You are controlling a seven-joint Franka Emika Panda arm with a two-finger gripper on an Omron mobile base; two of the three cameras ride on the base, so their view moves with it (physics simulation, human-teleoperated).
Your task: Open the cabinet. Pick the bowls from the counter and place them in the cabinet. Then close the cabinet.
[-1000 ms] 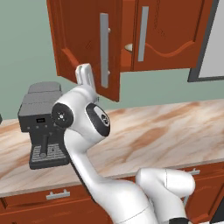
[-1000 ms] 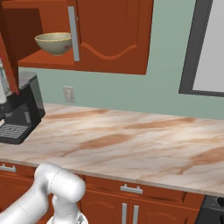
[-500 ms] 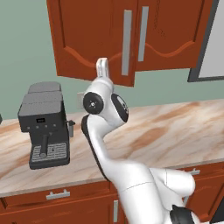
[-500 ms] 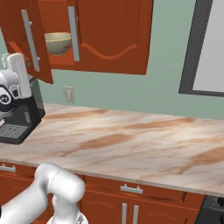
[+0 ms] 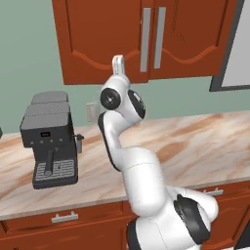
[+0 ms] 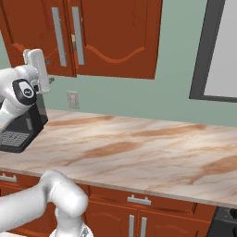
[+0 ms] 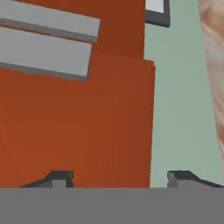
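Cabinet [image 5: 146,39] on the far wall above the counter [image 6: 139,148], left door still slightly ajar. Gripper [image 7: 120,177] spread, holding nothing, facing the left door beside the handles [image 7: 46,43]. Check the seam is shut, then back off straight.

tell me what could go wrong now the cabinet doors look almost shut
The white arm's gripper is open, holding nothing, close to the red-brown wall cabinet; a careless retreat might snag a silver bar handle and pull a door back open. Swinging down, the arm could also clip the black coffee machine on the marble counter.
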